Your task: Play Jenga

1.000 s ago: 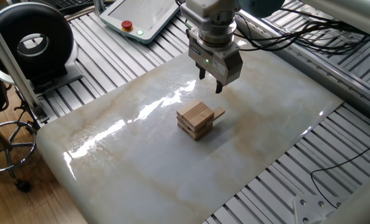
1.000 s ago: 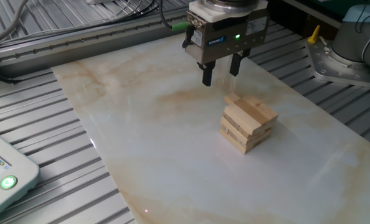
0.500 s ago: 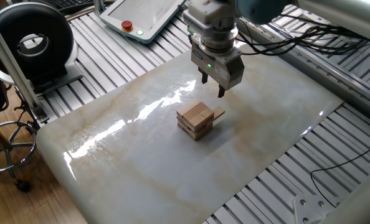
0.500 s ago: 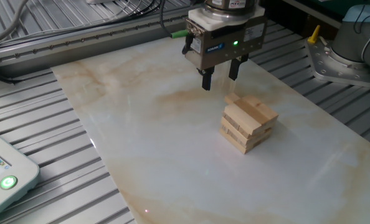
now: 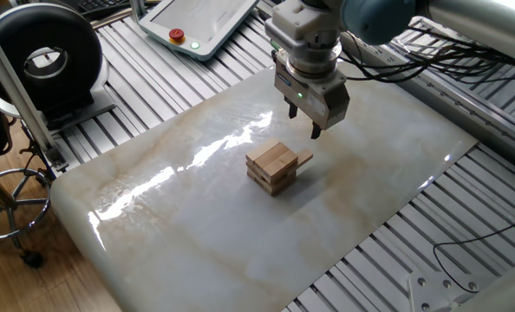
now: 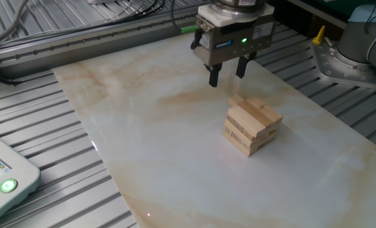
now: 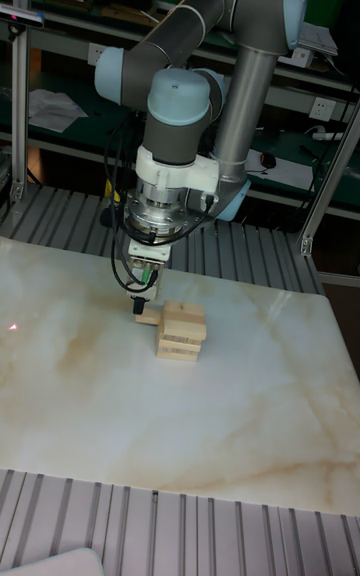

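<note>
Nearest in the other fixed view, the Jenga tower (image 6: 252, 126) stands on the marble-patterned surface (image 6: 156, 158), roughly in its middle: a low stack of tan wooden blocks in crosswise layers, upright and looking square. One slim block (image 6: 237, 101) juts out of the stack on the side toward the arm (in one fixed view it shows as a stub past the tower's right face, (image 5: 303, 158)); whether it is partly drawn from a layer or merely lying against the stack, the pictures do not settle.

As for progress, I judge the game to be at an early point of a turn. No block is being carried, none lies loose elsewhere on the surface, and the top layer looks undisturbed. What is left, then, appears to be nearly everything: take hold of the protruding block, free it without toppling the stack, and set it on top.

Beyond the tower, the tool (image 6: 228, 71) hangs above the surface just behind the protruding block, fingers pointing down. Its two dark fingers stand apart with a clear gap between them, so it is open, and nothing is between them. It touches neither block nor surface (the tall fixed view puts the fingertips just above the jutting end, (image 7: 142, 299)).
</note>
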Action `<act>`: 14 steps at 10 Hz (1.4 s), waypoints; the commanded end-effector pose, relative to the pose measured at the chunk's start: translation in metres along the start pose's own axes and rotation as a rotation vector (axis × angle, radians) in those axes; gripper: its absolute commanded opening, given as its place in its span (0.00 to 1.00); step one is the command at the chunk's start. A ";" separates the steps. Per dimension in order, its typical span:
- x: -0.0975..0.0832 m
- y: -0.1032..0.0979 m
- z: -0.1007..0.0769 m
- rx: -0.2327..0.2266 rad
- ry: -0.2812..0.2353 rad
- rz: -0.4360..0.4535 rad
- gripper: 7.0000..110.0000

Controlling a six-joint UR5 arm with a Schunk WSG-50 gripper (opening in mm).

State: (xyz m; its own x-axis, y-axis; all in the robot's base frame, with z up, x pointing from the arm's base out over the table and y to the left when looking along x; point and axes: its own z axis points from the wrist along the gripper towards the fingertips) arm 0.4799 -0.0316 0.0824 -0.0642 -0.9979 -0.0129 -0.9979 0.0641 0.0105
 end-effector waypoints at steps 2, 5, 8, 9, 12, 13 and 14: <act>-0.017 0.020 0.006 -0.038 -0.036 0.003 0.57; -0.022 0.025 0.023 -0.024 -0.053 0.011 0.57; -0.017 0.023 0.037 0.006 -0.025 -0.002 0.57; -0.015 0.021 0.040 0.011 -0.018 -0.010 0.57; -0.017 0.019 0.049 0.027 0.000 -0.011 0.57; -0.018 0.018 0.053 0.030 0.002 -0.007 0.57; -0.020 0.016 0.056 0.039 -0.003 -0.008 0.57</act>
State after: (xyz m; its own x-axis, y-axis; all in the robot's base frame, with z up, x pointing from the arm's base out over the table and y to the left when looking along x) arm 0.4608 -0.0137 0.0346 -0.0494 -0.9987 -0.0105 -0.9987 0.0495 -0.0096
